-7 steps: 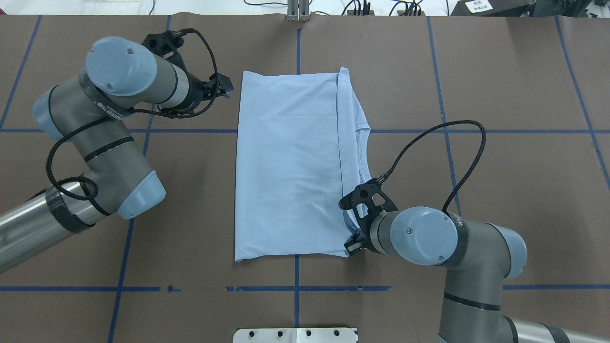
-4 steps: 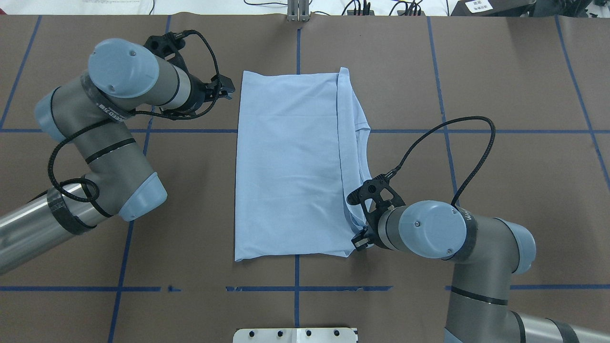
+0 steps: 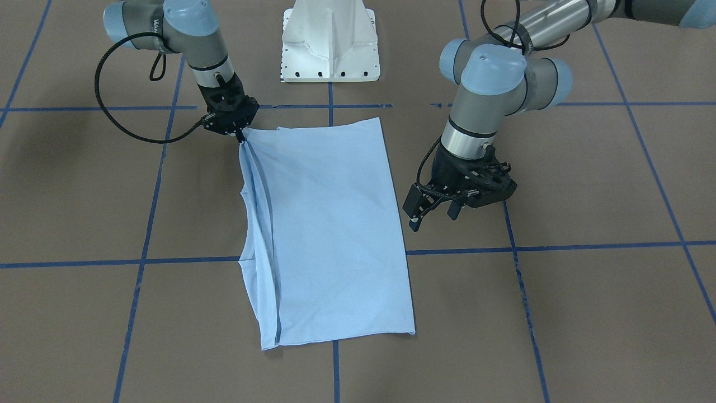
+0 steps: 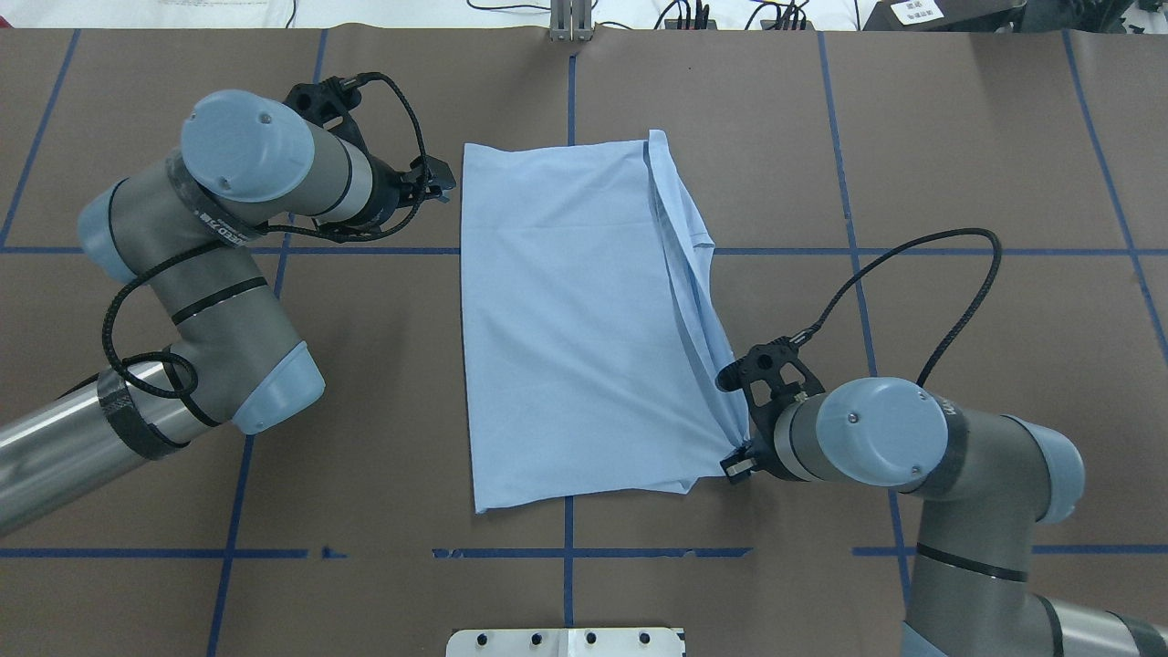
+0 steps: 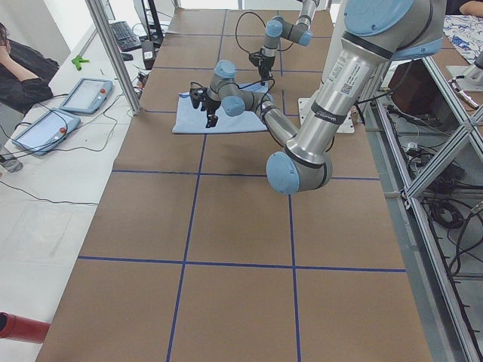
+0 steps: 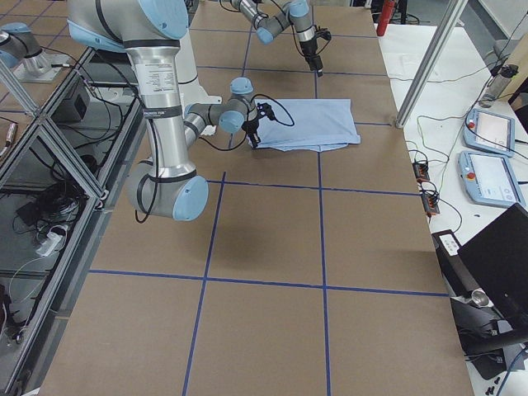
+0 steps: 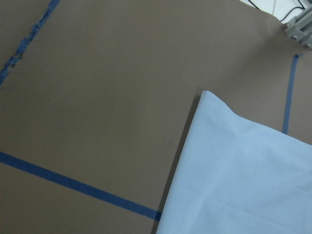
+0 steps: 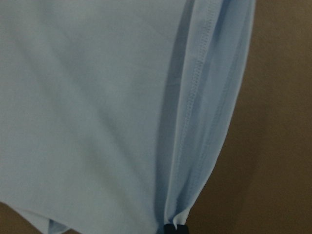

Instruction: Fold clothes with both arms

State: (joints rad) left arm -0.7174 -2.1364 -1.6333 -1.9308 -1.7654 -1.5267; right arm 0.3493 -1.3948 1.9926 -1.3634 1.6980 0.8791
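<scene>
The brown table point(image 4: 958, 137) carries the pale blue shirt point(image 4: 566, 319) at its middle, folded lengthwise into a long panel with its stacked hems along the robot's right side. The right arm point(image 4: 922, 438) reaches in low at the near end, and the left arm point(image 4: 219, 265) stands on the other side, toward the far end. The right gripper point(image 3: 239, 133) is clenched on the shirt's near right corner, and the cloth runs in a taut ridge from that pinch up the right edge. The left gripper point(image 3: 432, 215) hangs just beside the left edge, fingers spread and grasping nothing. A cross fold looks to be in preparation, and one held corner alone would likely drag the panel askew. The right fingers should first let go of their corner, then each hand should take a corner on its own side, catching every layer. Both should then rise together and travel evenly, pulling gently so the hems do not slide apart.
</scene>
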